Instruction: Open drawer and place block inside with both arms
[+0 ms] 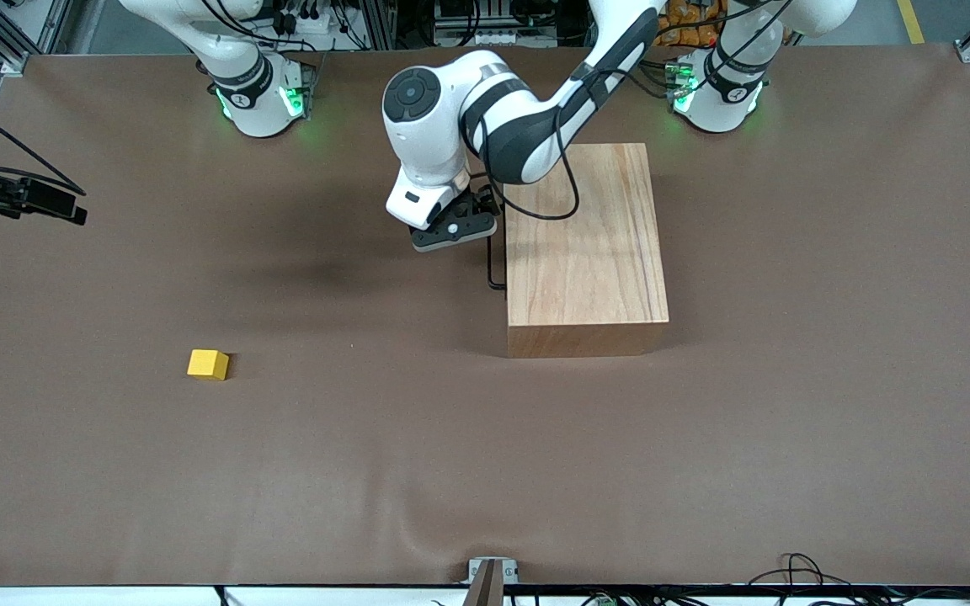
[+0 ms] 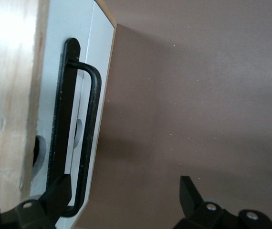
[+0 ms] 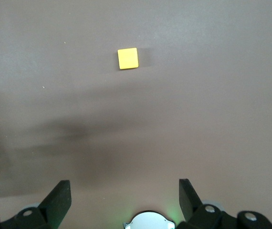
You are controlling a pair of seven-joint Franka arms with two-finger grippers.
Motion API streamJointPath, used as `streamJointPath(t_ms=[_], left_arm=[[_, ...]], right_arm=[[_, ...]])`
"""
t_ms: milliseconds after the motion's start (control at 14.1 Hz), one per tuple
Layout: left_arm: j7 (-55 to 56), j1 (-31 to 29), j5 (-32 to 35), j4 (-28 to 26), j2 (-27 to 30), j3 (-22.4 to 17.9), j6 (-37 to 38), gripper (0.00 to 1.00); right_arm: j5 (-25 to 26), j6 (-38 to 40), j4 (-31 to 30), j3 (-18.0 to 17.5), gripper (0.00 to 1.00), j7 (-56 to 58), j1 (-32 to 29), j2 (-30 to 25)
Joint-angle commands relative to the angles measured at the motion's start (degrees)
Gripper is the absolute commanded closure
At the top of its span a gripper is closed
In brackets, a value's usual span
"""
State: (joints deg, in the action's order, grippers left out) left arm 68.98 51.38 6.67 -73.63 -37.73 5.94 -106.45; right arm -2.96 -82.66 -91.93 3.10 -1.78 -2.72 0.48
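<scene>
The drawer is shut in the large wooden box (image 1: 586, 252). Its white front panel (image 2: 59, 38) and black wire handle (image 1: 495, 268) (image 2: 74, 124) face the right arm's end of the table. My left gripper (image 1: 461, 225) (image 2: 124, 183) hangs open beside that front; one finger (image 2: 59, 191) sits at the handle's end, the other over bare table. The yellow block (image 1: 208, 364) (image 3: 128, 58) lies alone on the table, nearer the front camera and toward the right arm's end. My right gripper (image 3: 124, 186) is open and empty, high over the table, the block apart from it.
A brown cloth (image 1: 485, 463) covers the whole table. The right arm's green-lit base (image 1: 262, 97) (image 3: 150, 220) and the left arm's base (image 1: 716, 97) stand at the edge farthest from the front camera. Cables (image 1: 822, 576) trail at the nearest edge.
</scene>
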Motion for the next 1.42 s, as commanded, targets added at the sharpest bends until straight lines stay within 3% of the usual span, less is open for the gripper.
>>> streamJointPath(t_ms=[0, 569, 1352], left_arm=[[-3.7, 1.1, 5.0, 1.7, -0.7, -0.4, 4.0, 0.00], [-12.1, 1.4, 5.5, 1.6, -2.6, -0.1, 4.3, 0.00], [-12.9, 1.4, 5.5, 1.4, -4.3, -0.1, 2.1, 0.00]], right_arm=[[0.1, -0.4, 0.4, -1.0, 0.00, -0.5, -0.9, -0.4], [1.1, 2.3, 0.1, -0.6, 0.00, 0.3, -0.4, -3.1], [1.5, 4.5, 1.0, -0.6, 0.00, 0.4, 1.8, -6.7]])
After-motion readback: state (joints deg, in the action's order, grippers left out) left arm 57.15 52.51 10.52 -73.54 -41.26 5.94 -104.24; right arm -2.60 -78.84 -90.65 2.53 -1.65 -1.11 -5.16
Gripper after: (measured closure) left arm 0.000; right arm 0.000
